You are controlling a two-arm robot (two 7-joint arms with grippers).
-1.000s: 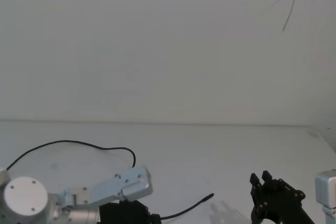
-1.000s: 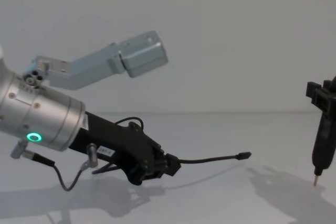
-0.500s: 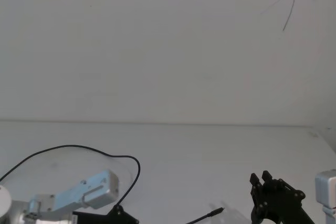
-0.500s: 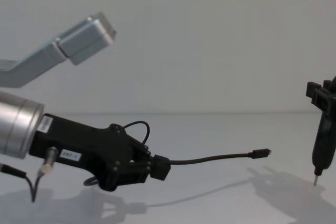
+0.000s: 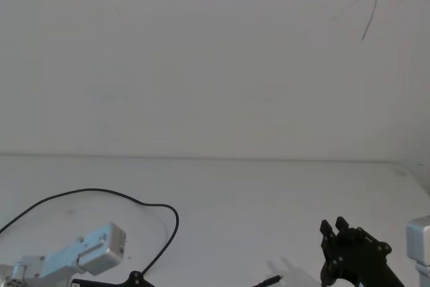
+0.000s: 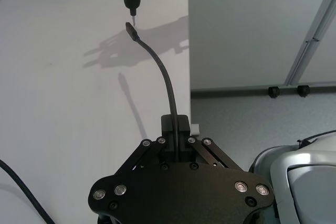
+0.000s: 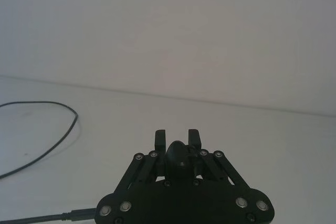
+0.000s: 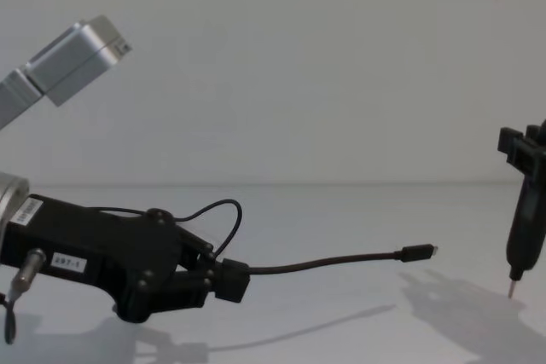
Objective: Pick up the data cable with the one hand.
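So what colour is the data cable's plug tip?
Silvery metal on the dark data cable, clearest in the chest view.

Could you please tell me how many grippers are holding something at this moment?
2: the black left gripper clamps the thin dark data cable; the black right gripper, at the right, holds a slim black pin-tipped tool.

The left gripper (image 8: 229, 280) pulls back toward the robot and left, its fingers clamped on the cable (image 8: 328, 261). The cable's free end now hangs higher and straighter, and its plug (image 8: 418, 252) sits nearer the pin-tipped tool (image 8: 521, 240). The loop behind swings wider.
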